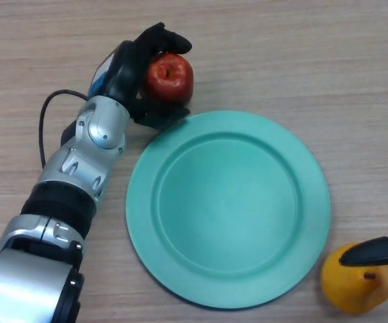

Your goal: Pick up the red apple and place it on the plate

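Observation:
The red apple (170, 77) sits just beyond the upper left rim of the green plate (228, 282). My left hand (130, 64) is wrapped around it: fingers curl over its top and far side, and the thumb lies under its near side next to the plate's rim. Whether the apple rests on the table or is lifted I cannot tell. The plate's inside holds nothing. Only a dark tip of my right hand (376, 250) pokes in at the right edge, over a yellow fruit.
A yellow-orange pear-like fruit (356, 286) lies by the plate's lower right rim, near the view's bottom edge. The wooden table (302, 60) stretches around the plate.

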Robot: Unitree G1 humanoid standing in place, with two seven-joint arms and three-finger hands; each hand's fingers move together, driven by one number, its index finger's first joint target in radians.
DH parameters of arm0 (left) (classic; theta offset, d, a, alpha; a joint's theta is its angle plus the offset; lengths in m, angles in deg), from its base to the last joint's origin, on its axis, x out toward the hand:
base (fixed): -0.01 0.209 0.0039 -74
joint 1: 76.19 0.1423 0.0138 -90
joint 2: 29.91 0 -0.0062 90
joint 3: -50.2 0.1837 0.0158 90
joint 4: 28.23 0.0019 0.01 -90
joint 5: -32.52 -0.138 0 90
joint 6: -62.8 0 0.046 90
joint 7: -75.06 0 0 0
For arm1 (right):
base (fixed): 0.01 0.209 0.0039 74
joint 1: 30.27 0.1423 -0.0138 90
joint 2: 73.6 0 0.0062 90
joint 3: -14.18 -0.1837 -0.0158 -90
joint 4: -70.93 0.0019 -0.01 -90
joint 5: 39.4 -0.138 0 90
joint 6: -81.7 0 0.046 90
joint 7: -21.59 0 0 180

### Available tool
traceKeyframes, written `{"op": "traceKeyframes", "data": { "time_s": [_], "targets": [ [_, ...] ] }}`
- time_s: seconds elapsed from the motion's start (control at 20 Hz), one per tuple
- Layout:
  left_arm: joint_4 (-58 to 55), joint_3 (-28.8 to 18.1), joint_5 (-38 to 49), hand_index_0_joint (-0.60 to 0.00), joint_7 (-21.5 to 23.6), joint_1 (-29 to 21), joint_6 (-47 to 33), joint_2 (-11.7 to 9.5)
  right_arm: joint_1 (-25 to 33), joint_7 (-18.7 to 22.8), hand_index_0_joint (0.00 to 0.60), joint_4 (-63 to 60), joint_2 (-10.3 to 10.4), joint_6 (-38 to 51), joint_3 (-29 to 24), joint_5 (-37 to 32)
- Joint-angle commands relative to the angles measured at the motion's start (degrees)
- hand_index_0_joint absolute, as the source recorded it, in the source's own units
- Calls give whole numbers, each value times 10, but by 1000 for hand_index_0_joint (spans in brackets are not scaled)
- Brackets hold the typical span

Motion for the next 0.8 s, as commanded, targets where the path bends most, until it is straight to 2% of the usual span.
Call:
{"op": "traceKeyframes", "data": {
  "time_s": [0.05,0.3,0.35,0.45,0.55,0.6,0.7,0.8],
  "targets": [
    [-57,-35,-26,-600,55,-34,-47,-24,12,-2,0,31,-10,76,-19,-11],
    [-312,-50,-15,-600,-11,40,30,-38,13,0,0,31,-10,74,-16,-16],
    [-369,-46,-17,-600,-23,68,34,-40,16,2,0,31,-11,68,-15,-18],
    [-494,-48,-8,-600,-79,133,84,-37,17,8,0,31,-17,68,-14,-23],
    [-621,-57,61,-600,-120,208,128,-23,24,19,0,31,-28,61,-11,-28],
    [-671,-54,87,-600,-133,239,154,-24,26,24,0,31,-31,61,-5,-27],
    [-750,-41,100,-600,-139,300,186,-28,31,26,0,31,-30,54,4,-22],
    [-800,-29,96,-600,-129,361,182,-20,37,21,0,31,-23,49,9,-14]
  ]
}}
